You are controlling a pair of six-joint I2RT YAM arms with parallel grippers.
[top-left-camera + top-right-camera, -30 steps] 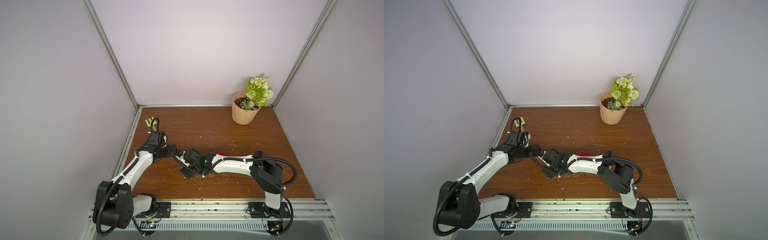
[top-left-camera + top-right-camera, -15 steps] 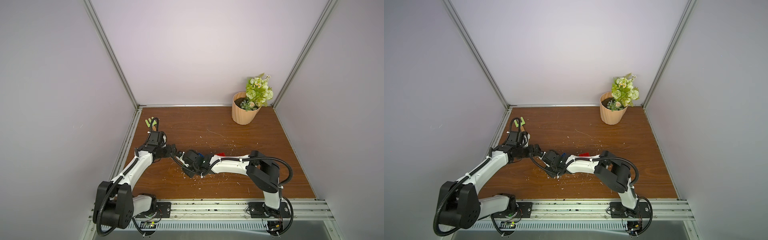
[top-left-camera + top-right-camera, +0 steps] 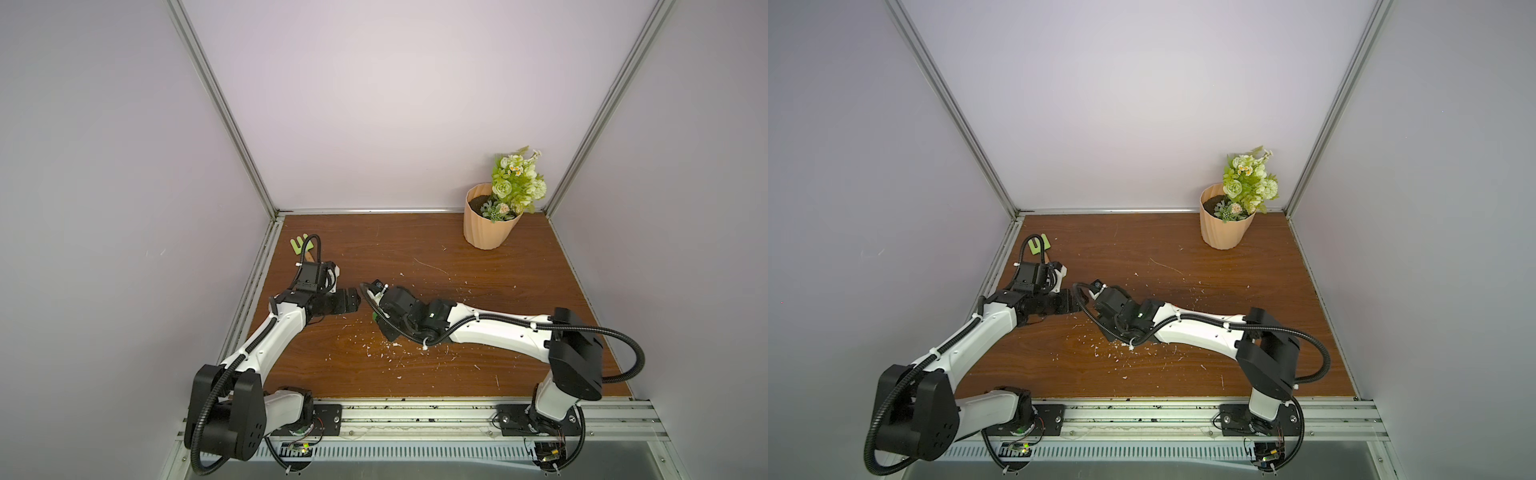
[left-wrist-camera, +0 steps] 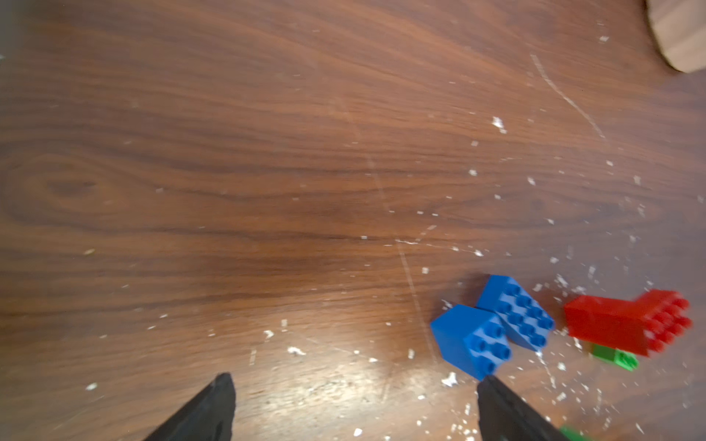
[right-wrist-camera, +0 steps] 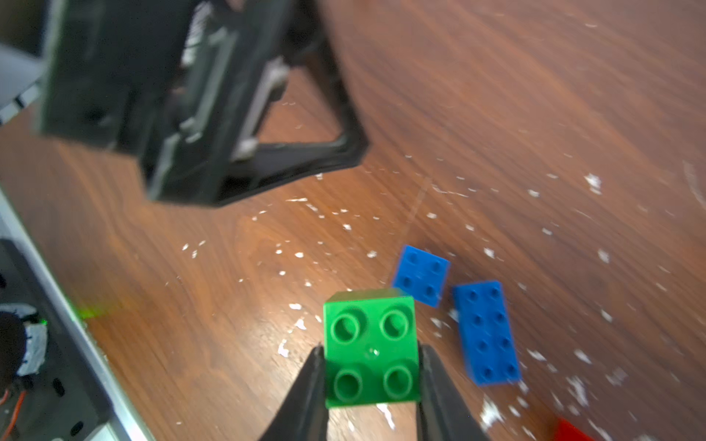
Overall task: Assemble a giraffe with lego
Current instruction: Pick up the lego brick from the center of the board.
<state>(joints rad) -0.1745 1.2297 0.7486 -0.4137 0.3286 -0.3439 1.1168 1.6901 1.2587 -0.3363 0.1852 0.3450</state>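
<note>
Right wrist view: the right hand [image 5: 371, 349] pinches a green brick [image 5: 368, 372]. Left wrist view: the left hand [image 4: 355, 383] is spread wide, beside blue bricks [image 4: 514, 311] and red bricks [image 4: 611, 322].

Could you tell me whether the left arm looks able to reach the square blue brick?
Probably yes: the left pincer is open and empty, the square blue brick lies just off one fingertip; the oblong blue brick sits close beside it.

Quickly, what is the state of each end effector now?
Left end effector: open, holding nothing.
Right end effector: closed on a square green brick.
</note>
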